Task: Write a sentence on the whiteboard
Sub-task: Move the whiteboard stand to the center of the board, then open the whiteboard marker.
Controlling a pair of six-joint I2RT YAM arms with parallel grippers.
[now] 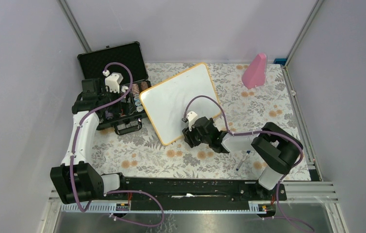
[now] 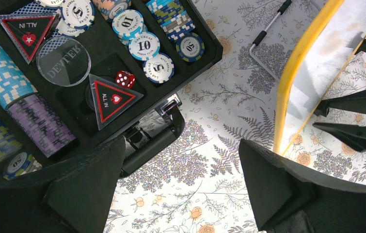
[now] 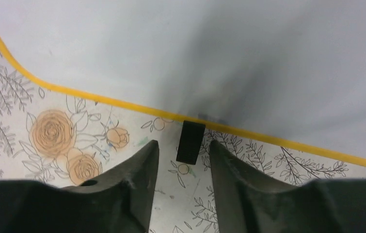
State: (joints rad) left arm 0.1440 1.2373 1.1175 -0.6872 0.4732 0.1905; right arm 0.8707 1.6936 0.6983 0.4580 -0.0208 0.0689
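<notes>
Pale lilac walls [image 1: 21,73] close the workspace on the left, back and right, and a black rail [image 1: 190,187] carrying the arm bases runs along the near edge. Between them lies a floral-printed tablecloth [image 1: 142,155]. The rectangular whiteboard [image 1: 176,102], which has a thin orange-yellow rim and rounded corners, stands propped up on the cloth near the middle, turned at an angle. Its left corner sits just beside the open black foam-lined poker chip case [image 1: 115,60], and its far corner reaches close to the back edge of the cloth.

Bare cloth lies to the right of the board, out to a pink wedge-shaped object [image 1: 255,70] near the back right corner. There is more bare cloth in front, between the board's near edge and the rail, where a slim blue-and-white marker [image 1: 243,160] lies beside the right arm.

The board's face shows plain white, with a soft grey shadow where the right arm hangs over it. A small black foot [image 3: 190,141] juts out from under its near rim.

The right gripper [image 3: 184,148] hovers low at that near rim. Its fingers are narrowly parted either side of the foot, with cloth showing in both gaps, and they hold nothing. The left gripper [image 2: 182,143] hangs over the case's front edge with its fingers spread wide and empty. The board's yellow rim is on its right.
</notes>
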